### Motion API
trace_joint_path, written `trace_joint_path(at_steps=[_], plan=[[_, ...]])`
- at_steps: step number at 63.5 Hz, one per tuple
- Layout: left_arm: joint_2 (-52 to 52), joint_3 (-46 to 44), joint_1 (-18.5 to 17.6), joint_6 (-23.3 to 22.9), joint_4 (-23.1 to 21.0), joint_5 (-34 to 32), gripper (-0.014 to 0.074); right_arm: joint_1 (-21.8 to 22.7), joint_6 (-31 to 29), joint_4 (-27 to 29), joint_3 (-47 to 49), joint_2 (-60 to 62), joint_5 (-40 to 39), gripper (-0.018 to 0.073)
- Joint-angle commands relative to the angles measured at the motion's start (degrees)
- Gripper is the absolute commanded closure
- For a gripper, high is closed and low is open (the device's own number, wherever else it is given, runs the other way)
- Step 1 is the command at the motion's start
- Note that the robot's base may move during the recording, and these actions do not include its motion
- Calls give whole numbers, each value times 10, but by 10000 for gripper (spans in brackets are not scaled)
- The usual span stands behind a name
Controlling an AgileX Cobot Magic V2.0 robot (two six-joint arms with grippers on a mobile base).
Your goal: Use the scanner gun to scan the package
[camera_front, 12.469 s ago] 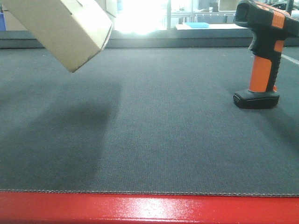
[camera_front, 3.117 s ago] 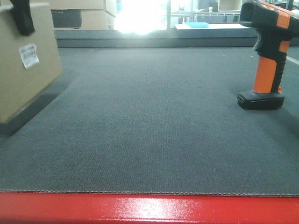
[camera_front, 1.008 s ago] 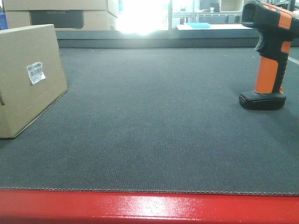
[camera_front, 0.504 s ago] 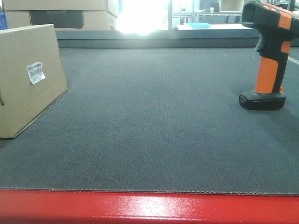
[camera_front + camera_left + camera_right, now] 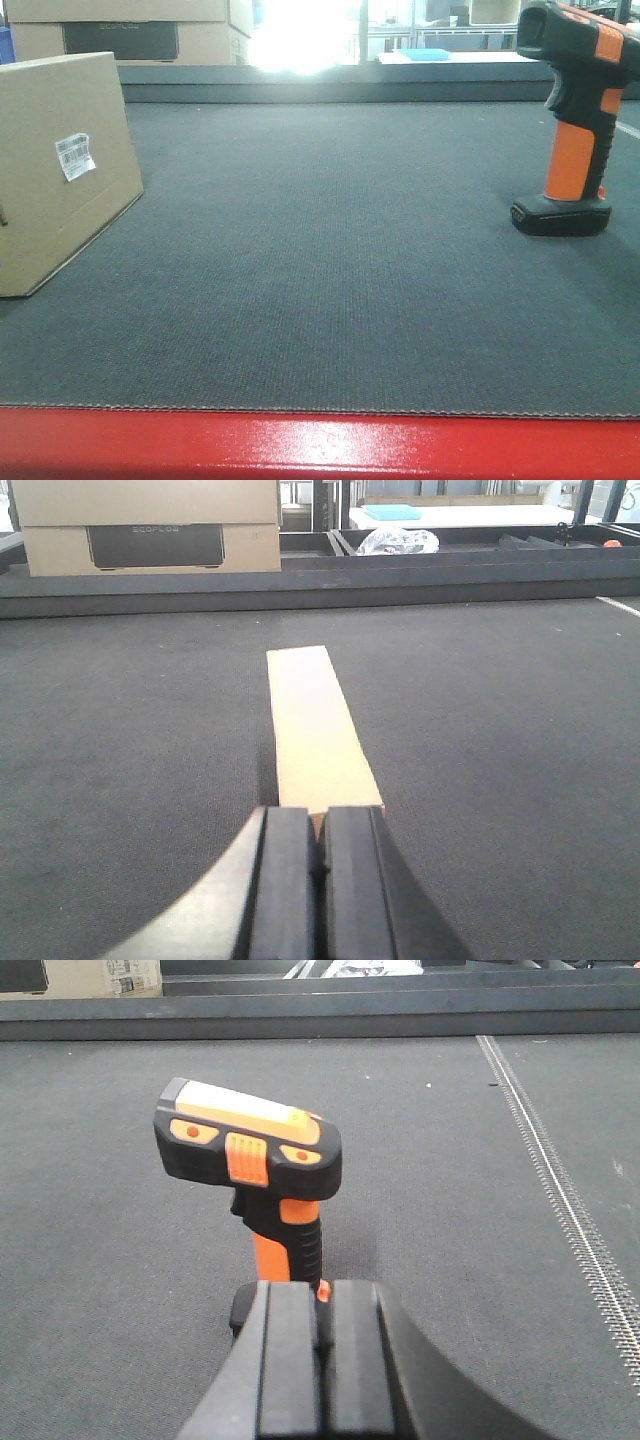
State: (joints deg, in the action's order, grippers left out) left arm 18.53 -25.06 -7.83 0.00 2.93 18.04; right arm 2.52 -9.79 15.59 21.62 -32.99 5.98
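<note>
The package (image 5: pixel 60 170), a plain brown cardboard box, stands on the dark mat at the left, its white barcode label (image 5: pixel 76 156) facing the camera. In the left wrist view its narrow top face (image 5: pixel 315 730) stretches away just beyond my left gripper (image 5: pixel 320 820), which is shut with nothing in it. The scanner gun (image 5: pixel 572 110), black with an orange handle, stands upright on its base at the right. It rises directly ahead of my right gripper (image 5: pixel 320 1295), which is shut and empty just short of the scanner gun (image 5: pixel 250 1150). Neither gripper shows in the front view.
Bigger stacked cartons (image 5: pixel 120 30) with a dark panel sit behind a raised rail (image 5: pixel 400 85) at the mat's far edge. A red lip (image 5: pixel 320 445) runs along the near edge. A stitched seam (image 5: pixel 560 1200) crosses the mat right of the scanner.
The package hung tilted in the air, then came down at the left with a gripper on its top, and now stands free. Over the last second nothing has moved.
</note>
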Motion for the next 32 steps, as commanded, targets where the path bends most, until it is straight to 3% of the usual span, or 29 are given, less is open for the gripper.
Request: trace_joint_path(at_steps=[1,11,24,32], plan=[[-4,0,2,-4,-3,-10,707,3,-2,2,0,3,-15,712],[-10,2,10,-4,0,0,707,3,-2,2,0,3,-15,712],[-77,38,84,14,-4,-1,707,3,-2,2,0,3,-15,712],[-133,94,110,14,-12,-19,707,3,-2,2,0,3,-15,712]])
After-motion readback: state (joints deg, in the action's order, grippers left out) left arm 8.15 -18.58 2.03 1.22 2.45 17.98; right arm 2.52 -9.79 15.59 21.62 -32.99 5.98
